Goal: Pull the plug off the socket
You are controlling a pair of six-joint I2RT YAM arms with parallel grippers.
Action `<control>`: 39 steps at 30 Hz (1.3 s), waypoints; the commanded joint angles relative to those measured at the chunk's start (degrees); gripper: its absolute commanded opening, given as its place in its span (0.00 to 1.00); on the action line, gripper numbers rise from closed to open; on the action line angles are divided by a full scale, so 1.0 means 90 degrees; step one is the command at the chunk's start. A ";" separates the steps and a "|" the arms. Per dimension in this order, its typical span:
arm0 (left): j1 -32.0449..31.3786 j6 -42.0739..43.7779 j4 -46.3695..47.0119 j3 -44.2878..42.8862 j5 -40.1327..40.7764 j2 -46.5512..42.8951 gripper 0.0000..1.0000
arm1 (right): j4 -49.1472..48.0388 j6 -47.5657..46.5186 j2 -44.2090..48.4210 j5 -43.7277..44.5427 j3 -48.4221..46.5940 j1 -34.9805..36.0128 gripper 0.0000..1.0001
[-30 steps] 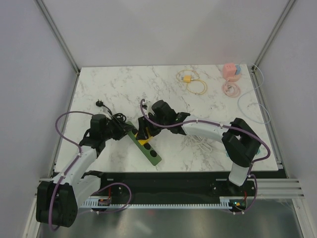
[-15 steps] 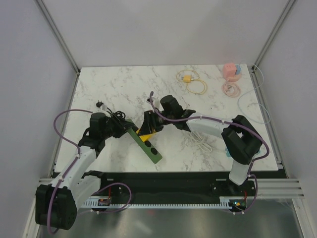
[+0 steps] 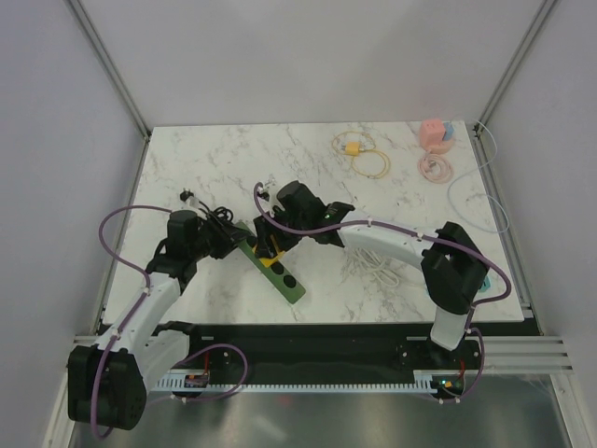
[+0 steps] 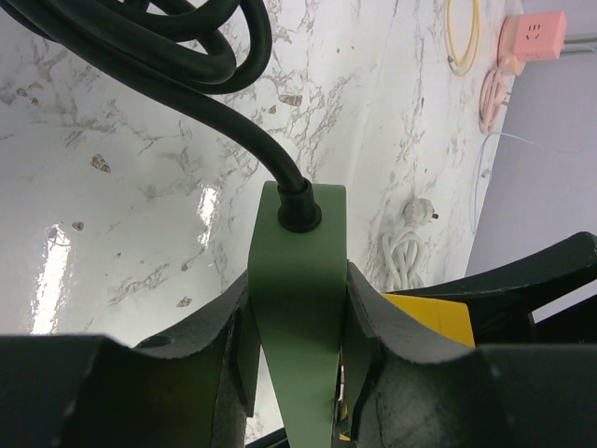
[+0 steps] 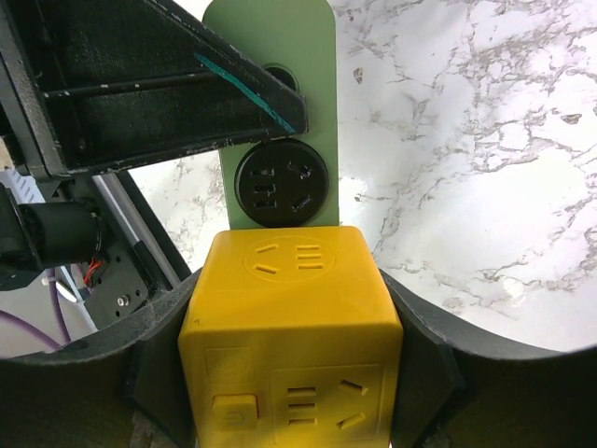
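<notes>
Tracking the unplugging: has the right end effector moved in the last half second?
Yes: the right end effector has swung left, away from the yellow cable at the far edge.

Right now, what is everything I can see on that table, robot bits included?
power strip: one, green, slanted near the table's middle
cube plug: one, yellow, on the power strip
black cable: one, coiled left of the strip, running into its end
white cable: one bundle, right of the strip
yellow cable: one, looped, far side
pink socket cube: one, far right corner
pink cable: one coil, just nearer than the pink cube
table: one, white marble
left pincer: black, shut on the strip's cable end
right pincer: black, shut on the cube plug
</notes>
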State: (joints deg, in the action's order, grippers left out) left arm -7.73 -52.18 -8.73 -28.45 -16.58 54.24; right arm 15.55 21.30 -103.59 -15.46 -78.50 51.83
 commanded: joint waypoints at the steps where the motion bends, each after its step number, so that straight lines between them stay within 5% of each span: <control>1: 0.0116 0.0896 -0.1149 0.0211 0.0670 -0.0060 0.02 | 0.0196 -0.0541 0.0309 0.1702 -0.0438 -0.0534 0.00; 11: 0.0126 0.0964 -0.1208 0.0114 0.0748 -0.0011 0.02 | -0.1581 0.1178 0.0426 -0.1660 0.0411 -0.1950 0.00; 22: 0.0126 0.0984 -0.1101 0.0055 0.0525 0.0009 0.02 | -0.0927 0.0329 0.0349 0.0077 0.0178 -0.1940 0.00; 31: 0.0126 0.0984 -0.0505 0.0270 -0.0082 0.0009 0.02 | -0.2059 0.0280 -0.0871 0.1208 -0.0417 -0.2760 0.00; 39: 0.0116 0.0857 -0.0280 0.0280 -0.0413 0.0145 0.02 | -0.3228 0.0727 -0.2483 0.0889 -0.1619 -0.3298 0.00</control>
State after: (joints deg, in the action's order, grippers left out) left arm -6.81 -45.71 -16.10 -25.52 -16.80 55.22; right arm -3.27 25.17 -122.96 -6.28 -88.84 23.46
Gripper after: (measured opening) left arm 0.408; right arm 0.685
